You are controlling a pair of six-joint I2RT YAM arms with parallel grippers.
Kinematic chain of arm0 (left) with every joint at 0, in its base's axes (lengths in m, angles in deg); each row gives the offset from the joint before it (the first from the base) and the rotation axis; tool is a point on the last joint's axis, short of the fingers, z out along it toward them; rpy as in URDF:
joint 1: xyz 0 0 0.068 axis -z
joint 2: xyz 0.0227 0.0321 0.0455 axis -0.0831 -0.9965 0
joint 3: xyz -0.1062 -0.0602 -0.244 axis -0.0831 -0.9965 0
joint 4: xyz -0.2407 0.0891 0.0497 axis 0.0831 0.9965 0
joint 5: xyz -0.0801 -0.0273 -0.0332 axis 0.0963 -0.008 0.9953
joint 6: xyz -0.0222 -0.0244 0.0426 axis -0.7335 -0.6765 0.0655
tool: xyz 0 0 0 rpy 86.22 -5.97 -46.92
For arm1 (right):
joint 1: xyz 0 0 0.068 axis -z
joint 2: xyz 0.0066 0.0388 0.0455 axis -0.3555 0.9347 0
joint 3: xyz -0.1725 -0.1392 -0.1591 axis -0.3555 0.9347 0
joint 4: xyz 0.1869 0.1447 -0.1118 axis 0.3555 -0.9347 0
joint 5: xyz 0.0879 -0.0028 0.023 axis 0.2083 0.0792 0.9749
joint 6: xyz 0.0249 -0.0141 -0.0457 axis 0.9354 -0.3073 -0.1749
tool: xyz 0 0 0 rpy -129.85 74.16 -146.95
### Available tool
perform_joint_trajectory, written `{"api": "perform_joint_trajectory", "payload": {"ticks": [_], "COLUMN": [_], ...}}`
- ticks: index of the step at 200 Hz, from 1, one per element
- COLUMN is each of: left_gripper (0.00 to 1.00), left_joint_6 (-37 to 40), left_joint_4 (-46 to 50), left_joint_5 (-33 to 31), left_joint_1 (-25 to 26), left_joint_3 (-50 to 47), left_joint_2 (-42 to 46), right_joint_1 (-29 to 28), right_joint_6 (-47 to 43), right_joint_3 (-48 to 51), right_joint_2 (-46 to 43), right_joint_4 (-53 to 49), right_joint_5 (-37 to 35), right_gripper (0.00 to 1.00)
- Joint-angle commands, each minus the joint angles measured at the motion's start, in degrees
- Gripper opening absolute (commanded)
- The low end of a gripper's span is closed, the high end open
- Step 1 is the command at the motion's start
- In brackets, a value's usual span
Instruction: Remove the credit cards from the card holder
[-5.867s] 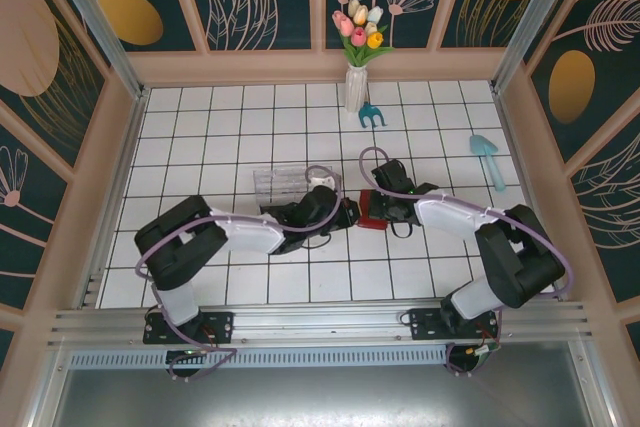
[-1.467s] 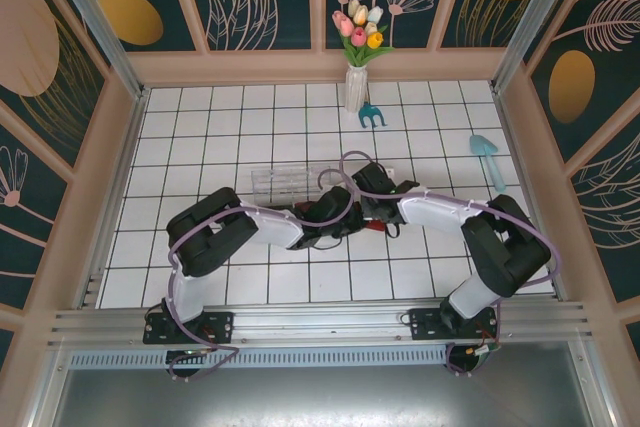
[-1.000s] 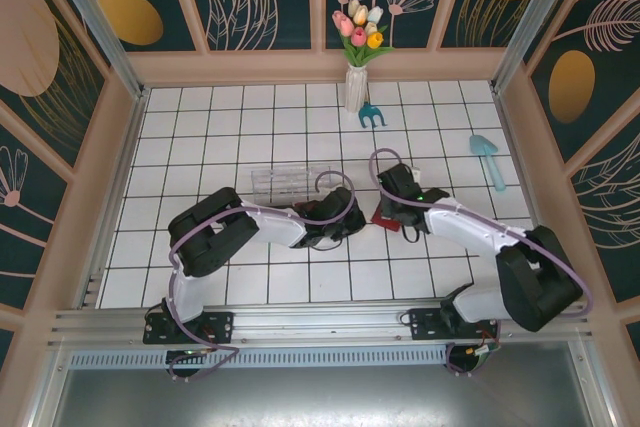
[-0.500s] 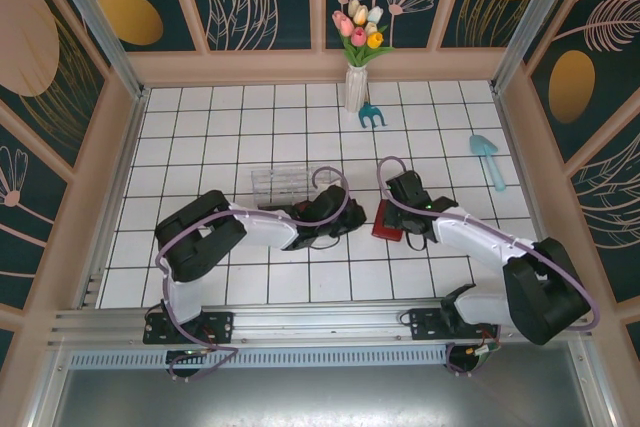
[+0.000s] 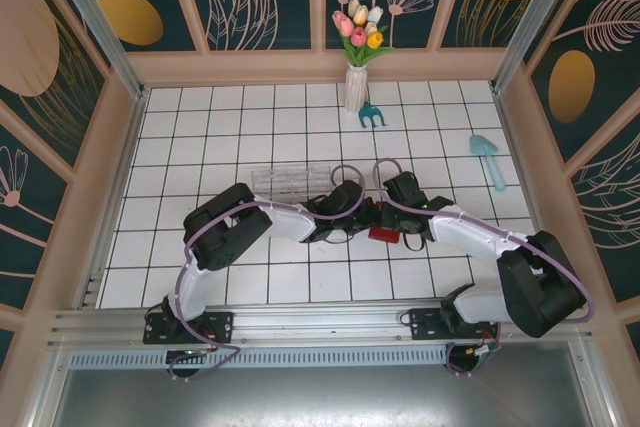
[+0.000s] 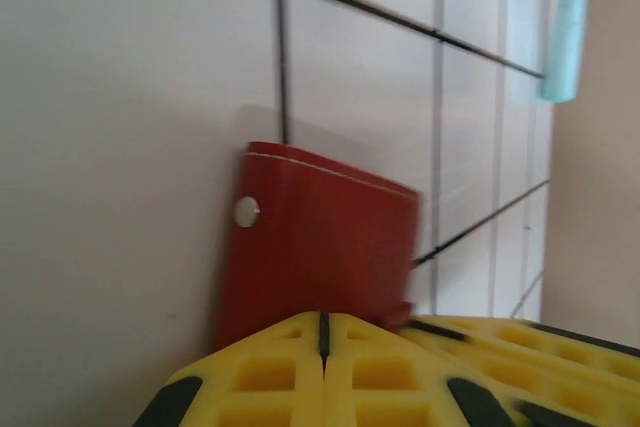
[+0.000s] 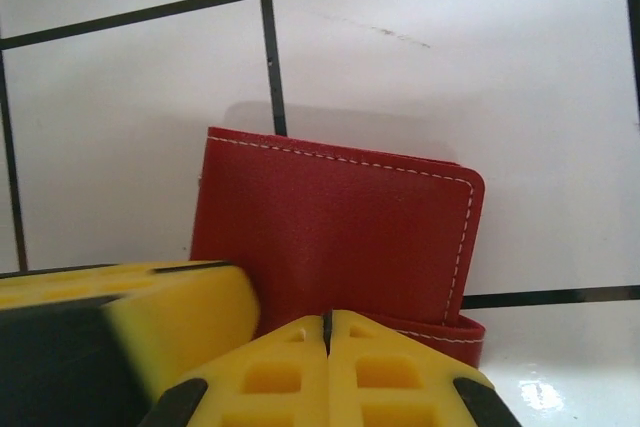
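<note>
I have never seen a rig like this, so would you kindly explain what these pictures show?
Two robot arms are bolted at the near edge of a white tiled table. One picture looks down from above; the other two come from cameras on each wrist, looking past yellow fingers. The left pincer and right pincer are both closed, tips meeting at a flat red stitched card holder, which stands shut on its edge on the tiles. Farther back are a clear plastic box, a white vase of tulips, a small blue rake and a pale blue trowel.
</note>
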Motion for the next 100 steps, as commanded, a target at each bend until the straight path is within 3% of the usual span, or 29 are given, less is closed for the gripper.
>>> {"api": "perform_joint_trajectory", "payload": {"ticks": [1, 35, 59, 100], "left_gripper": [0.00, 0.00, 0.00, 0.00], "left_joint_6": [-2.8, -4.3, -6.6, -7.8], "left_joint_4": [9.2, 16.2, 15.1, 14.4], "left_joint_5": [1.9, 0.5, -0.2, 0.0], "left_joint_1": [0.5, 0.5, 0.1, 0.0], "left_joint_3": [1.0, 3.0, 0.4, -0.4], "left_joint_2": [-3.4, -5.5, -5.3, -5.9], "right_joint_1": [-0.5, 0.0, 2.8, 5.3], "right_joint_6": [-0.2, 1.4, 3.1, 3.9], "right_joint_3": [-0.4, -0.4, 0.1, 2.0], "right_joint_2": [-0.4, -1.4, -3.1, -7.2], "right_joint_4": [2.1, -0.5, -3.6, -4.8], "right_joint_5": [1.1, -1.9, -6.9, -8.4], "right_gripper": [0.00, 0.00, 0.00, 0.00]}}
